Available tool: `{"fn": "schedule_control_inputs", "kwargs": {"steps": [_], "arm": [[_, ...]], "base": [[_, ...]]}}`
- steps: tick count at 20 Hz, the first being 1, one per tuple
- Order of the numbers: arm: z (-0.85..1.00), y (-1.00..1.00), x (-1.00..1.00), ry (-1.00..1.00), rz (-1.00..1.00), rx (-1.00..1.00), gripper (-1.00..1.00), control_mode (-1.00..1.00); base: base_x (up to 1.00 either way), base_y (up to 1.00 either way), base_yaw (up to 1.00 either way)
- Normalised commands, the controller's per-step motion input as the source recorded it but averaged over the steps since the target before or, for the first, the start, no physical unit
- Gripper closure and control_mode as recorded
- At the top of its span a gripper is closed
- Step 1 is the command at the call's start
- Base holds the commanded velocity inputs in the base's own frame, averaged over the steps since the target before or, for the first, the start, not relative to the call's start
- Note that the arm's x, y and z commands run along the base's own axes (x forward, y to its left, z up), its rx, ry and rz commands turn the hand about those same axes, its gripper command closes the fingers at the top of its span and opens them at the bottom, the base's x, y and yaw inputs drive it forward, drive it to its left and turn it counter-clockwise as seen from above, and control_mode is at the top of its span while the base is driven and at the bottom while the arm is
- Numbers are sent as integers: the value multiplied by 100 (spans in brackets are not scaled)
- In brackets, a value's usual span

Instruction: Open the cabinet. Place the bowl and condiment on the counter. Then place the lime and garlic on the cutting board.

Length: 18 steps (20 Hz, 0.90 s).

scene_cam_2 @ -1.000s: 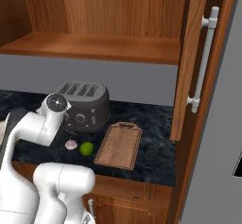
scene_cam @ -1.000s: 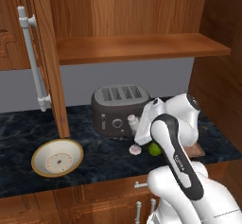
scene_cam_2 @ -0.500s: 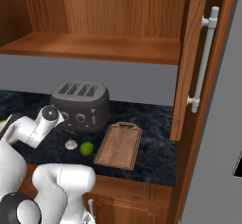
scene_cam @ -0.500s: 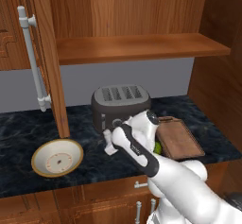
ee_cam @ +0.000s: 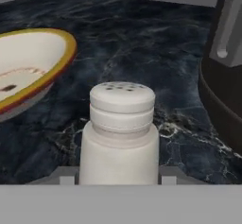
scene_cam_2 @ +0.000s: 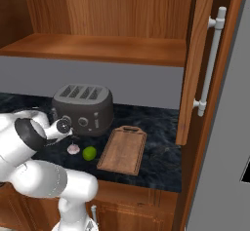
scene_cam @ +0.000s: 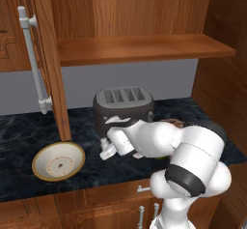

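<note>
The arm hides most of the cutting board [scene_cam: 179, 123] in the left base view. The hand [ee_cam: 118, 178] is half closed around the white shaker [ee_cam: 120, 133], upright on the bench [ee_cam: 142, 43] near the bowl [ee_cam: 28, 67].

Arm folded low, gripper [scene_cam: 107, 150] jaws half-spread, clasping shaker [ee_cam: 121, 133].
</note>
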Motion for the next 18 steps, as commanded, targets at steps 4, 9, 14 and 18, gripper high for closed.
{"fn": "schedule_control_inputs", "kwargs": {"steps": [4, 9, 14, 18], "arm": [[-37, 16, 16, 0, 0, 2, 100, -100], [-9, 24, 9, 0, 0, 0, 100, -100], [1, 0, 0, 0, 0, 0, -100, -100], [17, -3, 0, 0, 0, 0, -100, -100]], "base": [[0, 0, 0], [0, 0, 0], [0, 0, 0], [0, 0, 0]]}}
